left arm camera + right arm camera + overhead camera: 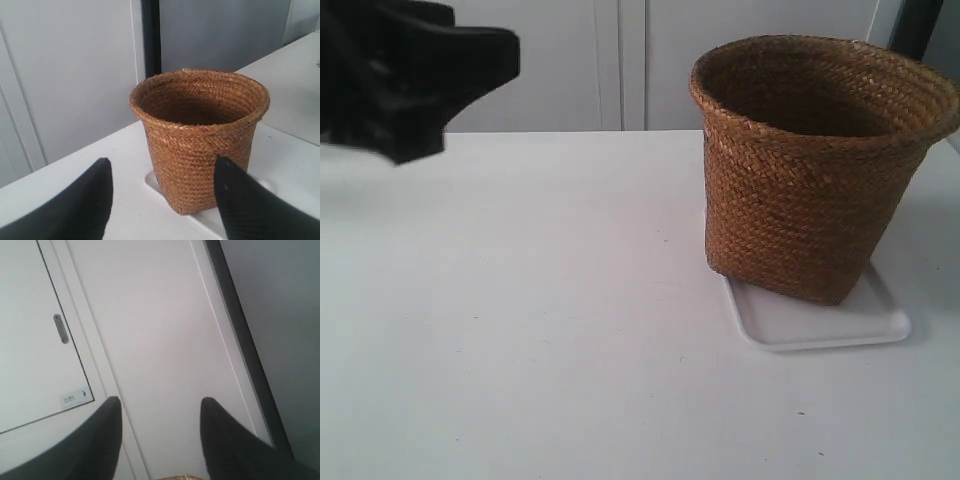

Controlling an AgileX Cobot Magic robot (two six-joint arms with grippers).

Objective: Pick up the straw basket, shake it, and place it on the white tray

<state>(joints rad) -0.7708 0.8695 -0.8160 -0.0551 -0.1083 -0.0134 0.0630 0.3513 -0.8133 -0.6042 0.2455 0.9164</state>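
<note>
Left gripper (pixel 161 161) spread, straw basket (pixel 200 145) ahead, untouched

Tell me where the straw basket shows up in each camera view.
Exterior: straw basket at right, standing on the white tray.
Left wrist: framed by the open left gripper.
Right wrist: only a straw-coloured sliver between the open right gripper fingers, likely its rim.
Shared landmark: the tray, exterior and left wrist only.

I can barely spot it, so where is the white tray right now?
In the exterior view the white tray lies at the right of the table, under the straw basket standing on it.
</note>
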